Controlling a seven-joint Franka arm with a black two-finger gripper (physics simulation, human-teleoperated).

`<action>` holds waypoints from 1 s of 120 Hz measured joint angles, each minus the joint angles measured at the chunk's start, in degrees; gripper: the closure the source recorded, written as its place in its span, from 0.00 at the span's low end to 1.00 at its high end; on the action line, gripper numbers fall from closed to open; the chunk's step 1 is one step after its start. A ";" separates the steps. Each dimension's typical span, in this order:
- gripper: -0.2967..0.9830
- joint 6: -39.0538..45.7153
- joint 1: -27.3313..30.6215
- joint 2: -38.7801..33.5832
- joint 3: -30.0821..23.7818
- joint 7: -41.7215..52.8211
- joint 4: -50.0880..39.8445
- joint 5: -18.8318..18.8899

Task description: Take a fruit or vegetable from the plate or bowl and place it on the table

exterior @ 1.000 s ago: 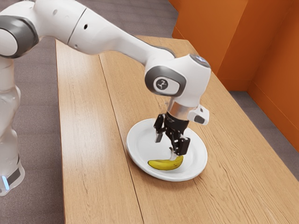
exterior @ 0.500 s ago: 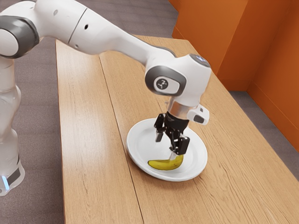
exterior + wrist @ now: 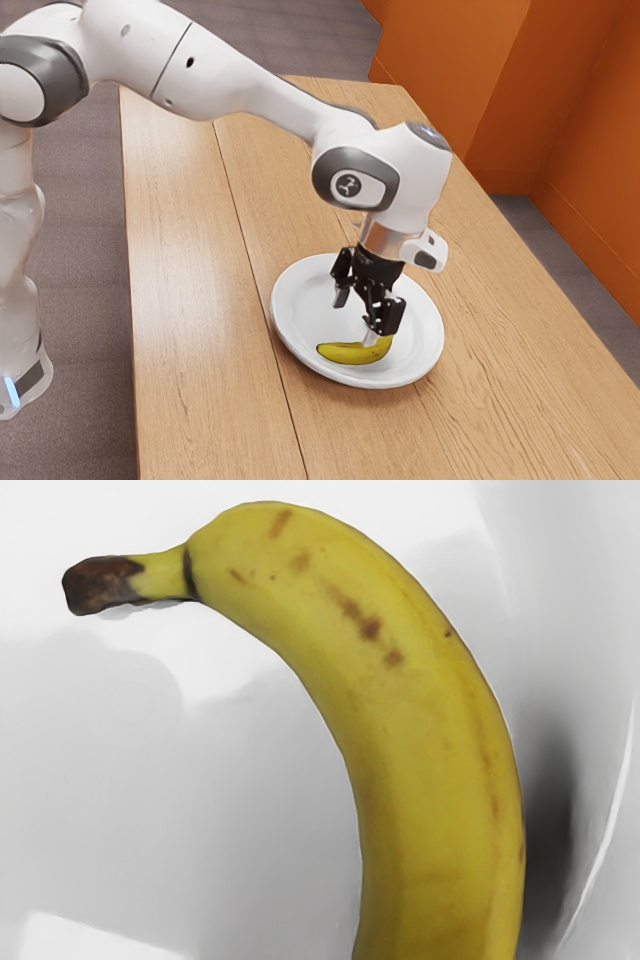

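Note:
My gripper [image 3: 356, 320] is open over the white plate [image 3: 432, 335] in the exterior view, its fingers set wide apart. One fingertip is low in front of the stem end of the yellow banana [image 3: 346, 353] and partly hides it; whether they touch I cannot tell. The banana lies in the plate, toward its near side. In the wrist view the curved banana [image 3: 420, 750] shows large, with its brown stem tip and brown spots, on the white surface of the plate [image 3: 240, 790].
The plate rests on a long wooden table [image 3: 190, 300]. An orange wall [image 3: 575, 130] rises beyond the table's edge at the exterior view's upper right.
My hand has come down slightly, bringing the fingertips a bit lower over the plate. The banana and plate have stayed in place, and the fingers remain apart.

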 joint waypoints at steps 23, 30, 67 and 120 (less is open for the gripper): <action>0.23 1.08 -0.13 0.40 -0.15 -0.11 0.17 -0.45; 0.23 1.27 -0.34 0.41 -0.27 -0.57 0.24 -1.03; 0.23 3.41 -1.70 0.89 -0.39 -4.37 0.16 -3.72; 0.23 5.14 -1.44 2.04 1.40 -7.47 0.44 -3.81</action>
